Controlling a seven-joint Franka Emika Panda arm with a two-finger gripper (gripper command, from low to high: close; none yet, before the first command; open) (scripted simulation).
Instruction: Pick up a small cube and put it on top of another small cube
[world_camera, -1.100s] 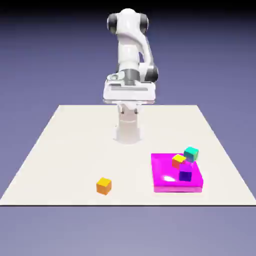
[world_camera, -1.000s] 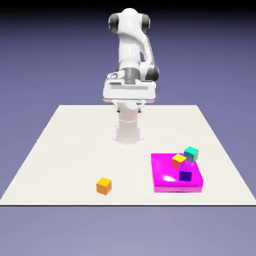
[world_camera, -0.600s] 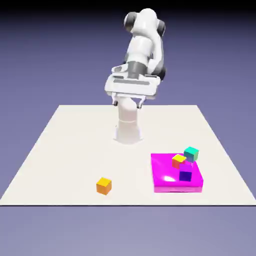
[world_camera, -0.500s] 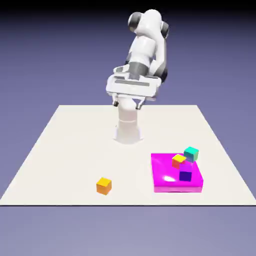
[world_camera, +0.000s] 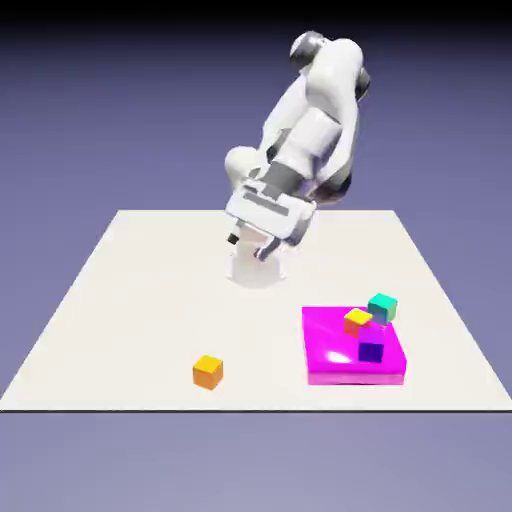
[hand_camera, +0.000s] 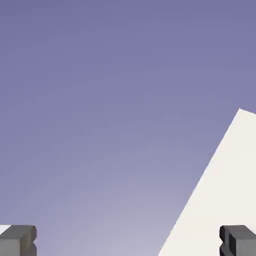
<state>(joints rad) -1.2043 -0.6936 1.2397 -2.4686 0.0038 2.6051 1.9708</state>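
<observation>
The small orange cube (world_camera: 207, 372) sits alone on the white table (world_camera: 150, 290), near the front edge at the exterior view's left. The teal-green cube (world_camera: 382, 307) rests at the far right corner of a magenta slab (world_camera: 335, 350). My gripper (world_camera: 250, 246) hangs high above the table's far middle, tilted, far from both cubes. In the hand view its grey fingertips (hand_camera: 18, 240) stand wide apart at the bottom corners with nothing between them, so it is open. That view shows only backdrop and a corner of the table (hand_camera: 220, 195); no cube appears in it.
On the magenta slab also stand a yellow-topped cube (world_camera: 357, 321) and a dark blue cube (world_camera: 371, 351), close to the teal-green one. The robot's white base column (world_camera: 256, 265) rises at the table's far middle.
The arm has swung toward the exterior view's right and leaned over; the hand has tilted and dropped lower. The jaws stayed open. No cube has moved.
</observation>
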